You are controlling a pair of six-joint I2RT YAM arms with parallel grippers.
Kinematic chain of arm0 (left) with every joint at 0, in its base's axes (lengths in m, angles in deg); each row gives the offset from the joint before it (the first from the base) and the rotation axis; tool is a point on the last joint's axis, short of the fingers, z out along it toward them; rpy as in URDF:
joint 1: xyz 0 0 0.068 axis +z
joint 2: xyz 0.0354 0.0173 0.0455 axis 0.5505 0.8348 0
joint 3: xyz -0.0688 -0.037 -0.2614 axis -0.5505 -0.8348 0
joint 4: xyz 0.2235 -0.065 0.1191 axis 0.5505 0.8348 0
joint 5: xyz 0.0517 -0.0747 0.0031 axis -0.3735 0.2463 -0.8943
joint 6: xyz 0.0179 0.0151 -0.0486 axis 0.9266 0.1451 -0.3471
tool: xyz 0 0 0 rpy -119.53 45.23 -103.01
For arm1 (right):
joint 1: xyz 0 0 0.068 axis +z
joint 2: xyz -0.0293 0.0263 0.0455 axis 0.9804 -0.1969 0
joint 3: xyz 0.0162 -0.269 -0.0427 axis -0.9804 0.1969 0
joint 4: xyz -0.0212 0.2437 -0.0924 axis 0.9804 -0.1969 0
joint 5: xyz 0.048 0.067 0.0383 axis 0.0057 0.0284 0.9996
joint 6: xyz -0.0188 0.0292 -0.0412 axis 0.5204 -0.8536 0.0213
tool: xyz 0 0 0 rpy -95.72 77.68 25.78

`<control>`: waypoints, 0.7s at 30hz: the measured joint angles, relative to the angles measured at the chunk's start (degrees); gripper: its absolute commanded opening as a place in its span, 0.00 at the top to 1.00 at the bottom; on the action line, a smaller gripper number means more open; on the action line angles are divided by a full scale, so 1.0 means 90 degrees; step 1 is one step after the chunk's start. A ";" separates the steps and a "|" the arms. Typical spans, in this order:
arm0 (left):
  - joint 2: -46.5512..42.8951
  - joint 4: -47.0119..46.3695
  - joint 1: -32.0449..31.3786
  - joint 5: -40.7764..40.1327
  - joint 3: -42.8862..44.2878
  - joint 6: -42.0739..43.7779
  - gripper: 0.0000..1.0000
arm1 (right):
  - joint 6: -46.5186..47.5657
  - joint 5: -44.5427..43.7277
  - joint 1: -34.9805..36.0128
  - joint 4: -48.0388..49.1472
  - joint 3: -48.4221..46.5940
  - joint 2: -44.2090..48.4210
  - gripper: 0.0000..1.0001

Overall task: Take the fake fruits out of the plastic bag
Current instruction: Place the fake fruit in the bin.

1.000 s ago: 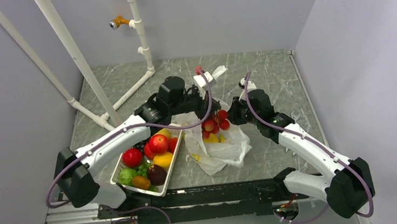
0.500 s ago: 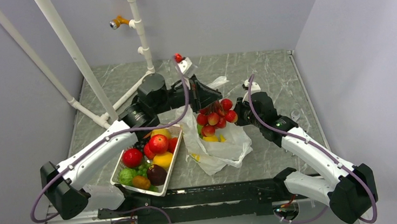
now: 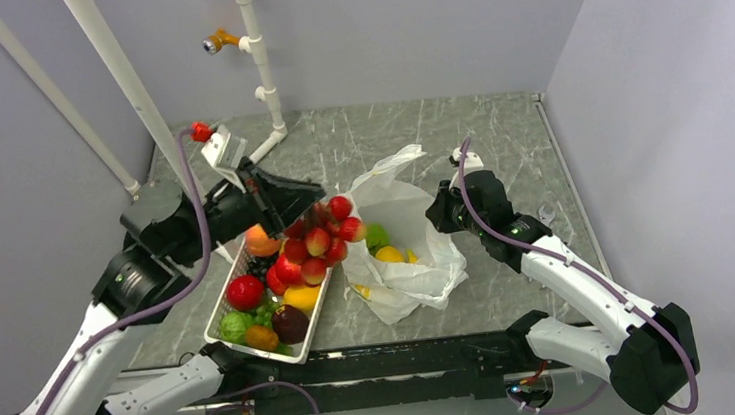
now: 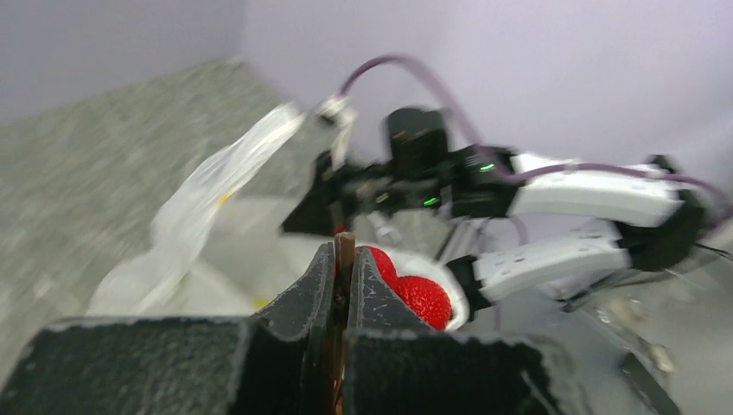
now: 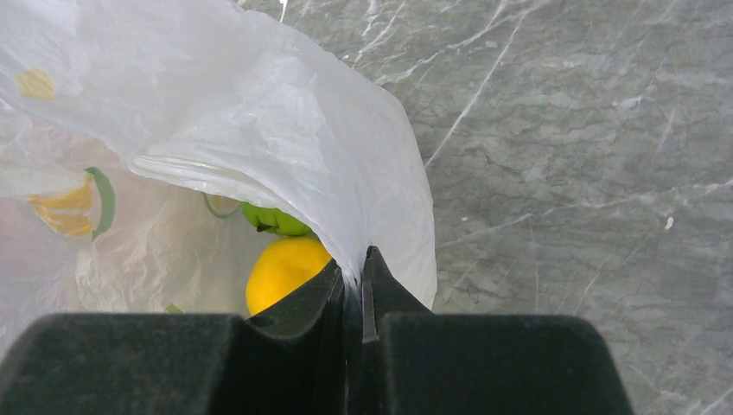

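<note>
My left gripper (image 3: 315,198) is shut on the brown stem of the bunch of red strawberry-like fruits (image 3: 318,240), which hangs above the right end of the basket. In the left wrist view the stem (image 4: 344,259) sits between the jaws with red fruits (image 4: 421,299) behind. My right gripper (image 3: 436,213) is shut on the right rim of the plastic bag (image 3: 404,265) and holds it open; the pinched film (image 5: 346,207) shows in the right wrist view. Inside lie a green round fruit (image 5: 275,220) and a yellow-orange round fruit (image 5: 283,270), also seen from above (image 3: 389,255).
A white wire-mesh basket (image 3: 221,317) at the front left holds a red apple (image 3: 244,292), a peach (image 3: 262,242), a dark purple fruit (image 3: 289,323) and other fruits. White pipes (image 3: 127,88) stand at the back left. Walls close in on three sides.
My left arm has swung left and lifted the red bunch out of the bag to above the basket. My right gripper has kept its hold on the bag's rim.
</note>
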 measured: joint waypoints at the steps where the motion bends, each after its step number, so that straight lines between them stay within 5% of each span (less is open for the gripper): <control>1: -0.0134 0.0420 0.0000 -0.0347 0.0012 0.0063 1.00 | 0.0000 0.0000 0.0000 0.0002 0.0000 0.0000 0.90; 11: -0.1018 0.3303 0.0039 -0.3094 -0.1144 -0.0253 1.00 | 0.0000 0.0002 0.0000 -0.0002 0.0010 -0.0061 0.90; 21: -0.0430 0.3820 0.0214 -0.4813 -0.2227 -0.1093 1.00 | 0.0000 0.0002 0.0000 -0.0087 0.0010 -0.0095 0.90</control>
